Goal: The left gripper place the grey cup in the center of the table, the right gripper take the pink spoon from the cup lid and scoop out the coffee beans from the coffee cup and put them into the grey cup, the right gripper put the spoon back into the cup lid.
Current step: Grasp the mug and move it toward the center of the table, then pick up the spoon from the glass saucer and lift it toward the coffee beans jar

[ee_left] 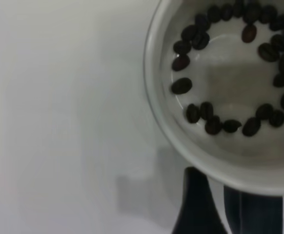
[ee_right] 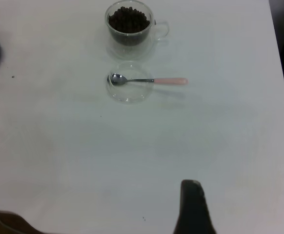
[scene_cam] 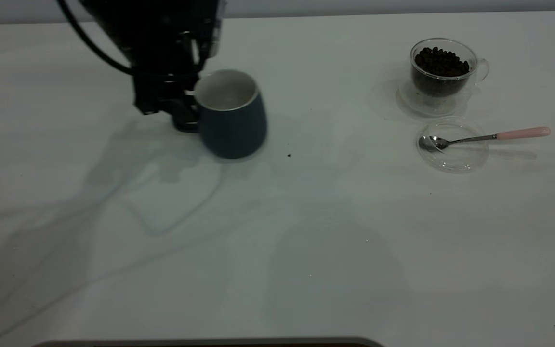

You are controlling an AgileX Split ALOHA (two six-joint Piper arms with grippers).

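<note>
Room for moving was plentiful on the wide plain white table (scene_cam: 306,250): the whole lower half of the exterior view lay bare, and a broad open stretch ran through the middle of the frame between the two groups of things. The table's far edge ran along the top of the frame, with a rounded corner at upper right.

Counted: one rounded dark navy-grey mug with a white interior, the grey cup (scene_cam: 231,120); one small clear double-walled glass coffee cup (scene_cam: 443,70) on its clear saucer; one flat round transparent cup lid (scene_cam: 453,147); one slim pink spoon (scene_cam: 484,137) with a metal bowl and pale pink handle. Coffee beans (scene_cam: 440,61) heaped in the glass cup were too many to count, and a ring of about two dozen lay inside the mug in the left wrist view.

The left claw (scene_cam: 181,108) stood at upper left of centre, pressed against the mug's left side at the rim; one finger (ee_left: 196,204) showed just outside the mug wall. Whether it was clamped on the mug I could not tell. The glass cup sat at upper right, the lid just below it, the spoon's bowl in the lid and its handle reaching right past the rim. Of the right claw only one dark finger (ee_right: 193,207) showed, well apart from the spoon; its opening could not be told.
</note>
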